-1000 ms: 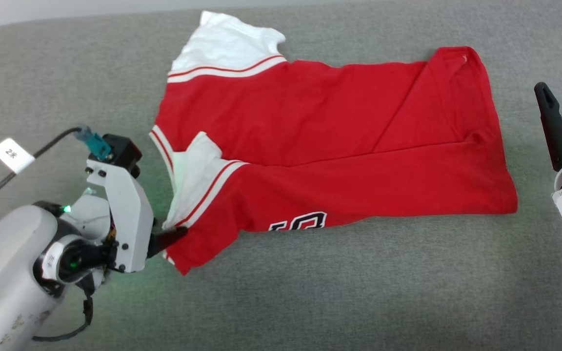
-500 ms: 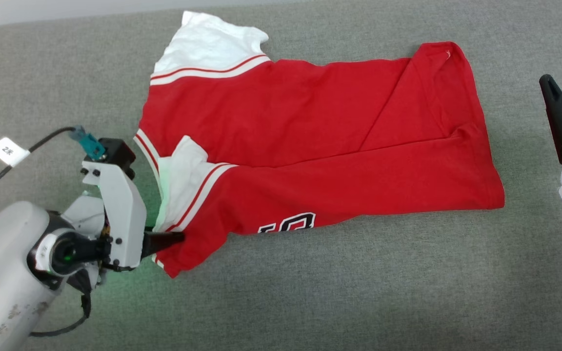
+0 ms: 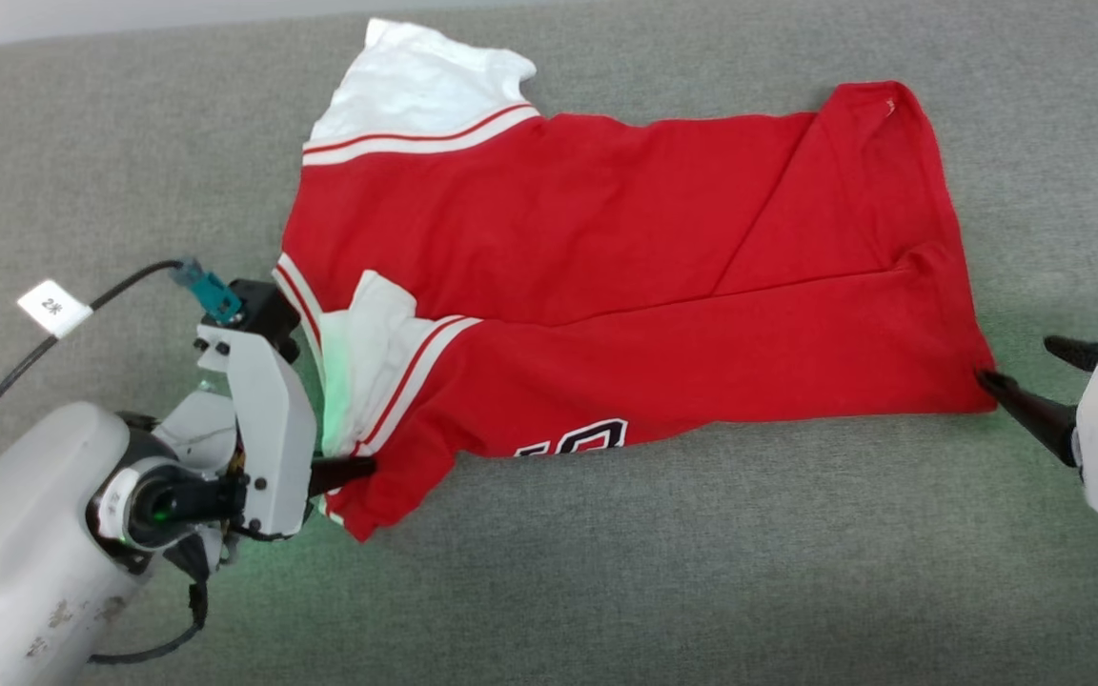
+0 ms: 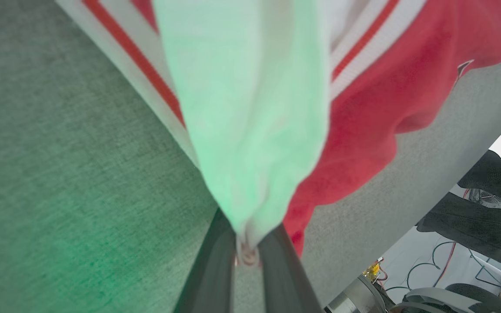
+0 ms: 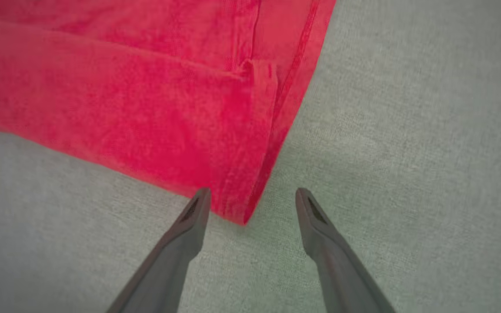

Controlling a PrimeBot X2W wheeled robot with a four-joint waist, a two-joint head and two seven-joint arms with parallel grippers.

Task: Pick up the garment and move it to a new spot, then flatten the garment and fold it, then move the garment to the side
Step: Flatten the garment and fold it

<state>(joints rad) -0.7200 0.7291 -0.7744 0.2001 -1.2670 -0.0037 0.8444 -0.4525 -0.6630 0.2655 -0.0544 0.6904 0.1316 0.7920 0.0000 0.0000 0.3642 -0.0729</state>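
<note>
The garment (image 3: 606,286), a red jersey with white sleeves and striped bands, lies folded lengthwise on the grey surface, part of its black-and-white lettering (image 3: 573,440) showing at the near edge. My left gripper (image 3: 365,466) is shut on the near white sleeve edge; in the left wrist view the pinched cloth (image 4: 250,152), tinted green, rises from between its fingers (image 4: 215,269). My right gripper (image 3: 1016,360) stands open at the garment's near right hem corner (image 5: 244,215), which lies between its fingertips (image 5: 200,198) in the right wrist view.
Grey fabric surface (image 3: 663,572) stretches all around the garment. A black cable with a white tag (image 3: 53,307) runs to my left wrist. Past the surface's edge in the left wrist view are wires and dark shapes (image 4: 472,226).
My left gripper has closed on the sleeve edge. My right gripper has turned and come down to the hem corner, fingers now pointing left. The head camera shifted slightly.
</note>
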